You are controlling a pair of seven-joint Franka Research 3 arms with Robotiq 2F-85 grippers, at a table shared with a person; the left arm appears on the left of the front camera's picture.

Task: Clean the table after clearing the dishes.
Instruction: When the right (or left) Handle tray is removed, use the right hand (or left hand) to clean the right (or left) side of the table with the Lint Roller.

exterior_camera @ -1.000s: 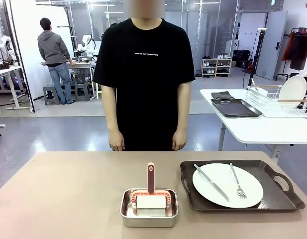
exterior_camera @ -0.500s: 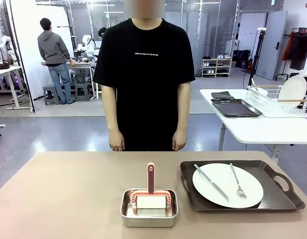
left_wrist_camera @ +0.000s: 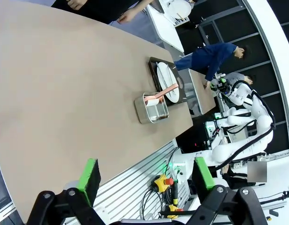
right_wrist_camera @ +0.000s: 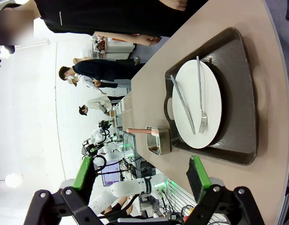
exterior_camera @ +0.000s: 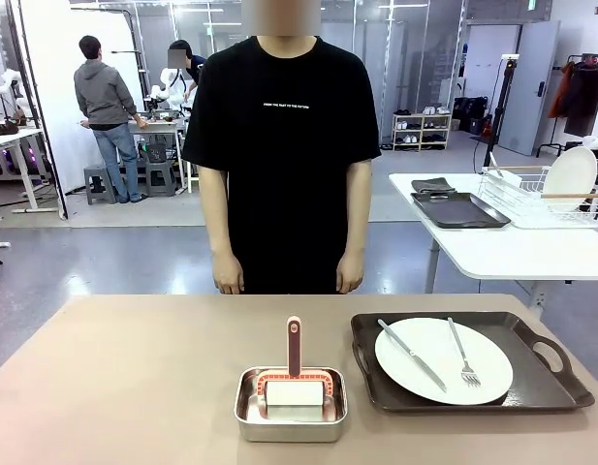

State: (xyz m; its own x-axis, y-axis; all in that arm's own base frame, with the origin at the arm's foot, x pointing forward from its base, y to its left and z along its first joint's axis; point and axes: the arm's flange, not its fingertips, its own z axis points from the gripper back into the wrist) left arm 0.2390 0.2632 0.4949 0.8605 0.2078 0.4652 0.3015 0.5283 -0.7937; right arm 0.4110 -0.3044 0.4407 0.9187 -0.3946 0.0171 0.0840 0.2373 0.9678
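One tray (right_wrist_camera: 249, 84) of dishes (right_wrist_camera: 198, 105) waits ahead of the spread right pincer (right_wrist_camera: 140, 174); the left pincer (left_wrist_camera: 146, 174) is spread too. Next: grab the tray.

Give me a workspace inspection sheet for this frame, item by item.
surface: beige table, no spills seen.
job's things: white plate bearing knife and fork, on dark tray, robot's right side.
clutter: steel pan at centre holding pink-handled cleaning tool.
grippers: left gripper open, empty; right gripper open, empty.
cables: bundle beside yellow stop-button box, off the tabletop.
surroundings: person standing at far edge, arms down; white side table with wire rack behind.
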